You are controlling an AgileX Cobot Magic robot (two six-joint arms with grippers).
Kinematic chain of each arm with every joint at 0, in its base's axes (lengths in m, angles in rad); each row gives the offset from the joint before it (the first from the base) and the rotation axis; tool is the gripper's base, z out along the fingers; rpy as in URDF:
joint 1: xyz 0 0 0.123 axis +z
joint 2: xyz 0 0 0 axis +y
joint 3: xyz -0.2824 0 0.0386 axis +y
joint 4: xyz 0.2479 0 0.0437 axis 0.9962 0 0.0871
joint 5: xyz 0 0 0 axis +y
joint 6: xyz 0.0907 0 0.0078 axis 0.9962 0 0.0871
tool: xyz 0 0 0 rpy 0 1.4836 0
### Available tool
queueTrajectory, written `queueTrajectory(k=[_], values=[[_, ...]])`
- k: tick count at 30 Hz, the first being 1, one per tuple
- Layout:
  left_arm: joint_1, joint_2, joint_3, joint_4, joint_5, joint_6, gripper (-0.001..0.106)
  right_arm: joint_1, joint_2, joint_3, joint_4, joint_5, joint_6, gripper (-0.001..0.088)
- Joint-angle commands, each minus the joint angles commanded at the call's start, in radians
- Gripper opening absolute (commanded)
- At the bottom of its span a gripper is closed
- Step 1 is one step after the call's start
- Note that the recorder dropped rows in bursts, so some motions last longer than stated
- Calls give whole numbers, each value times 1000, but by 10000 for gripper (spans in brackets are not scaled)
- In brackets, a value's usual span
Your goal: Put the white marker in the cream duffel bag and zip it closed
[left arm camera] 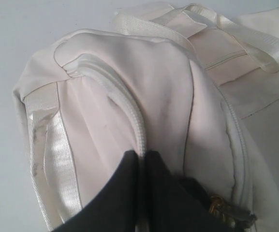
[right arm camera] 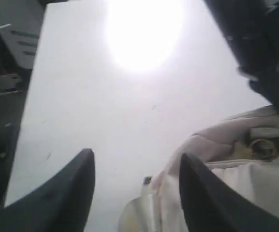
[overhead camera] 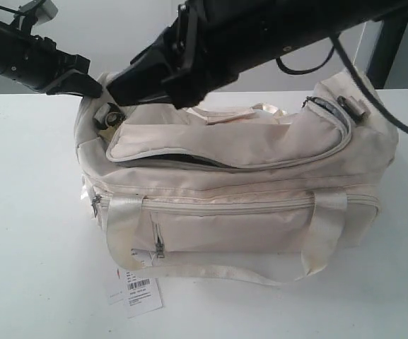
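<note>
The cream duffel bag (overhead camera: 246, 191) sits in the middle of the white table (overhead camera: 27, 226). Its curved top zipper gapes along the front, with dark lining (overhead camera: 189, 162) showing. My left gripper (overhead camera: 89, 85) is at the bag's left end, shut on the zipper seam (left arm camera: 141, 152) there. My right gripper (overhead camera: 122, 85) reaches across from the right to the same end; its fingers (right arm camera: 88, 166) stand open with nothing between them, just above that end. A brass zipper pull (right arm camera: 262, 145) lies close by. The white marker is out of view.
A white barcode tag (overhead camera: 141, 293) lies on the table in front of the bag. One glossy handle hangs over the front side. A dark post (overhead camera: 391, 42) stands behind the table at the right.
</note>
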Motion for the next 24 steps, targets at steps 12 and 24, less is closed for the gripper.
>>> queueTrajectory(k=[12,24], values=[[0,0,0,-7,4,12,0,105,395,-330,-512,-189,122,521],[0,0,0,-7,6,16,0,115,523,-345,-564,-326,-1,572]])
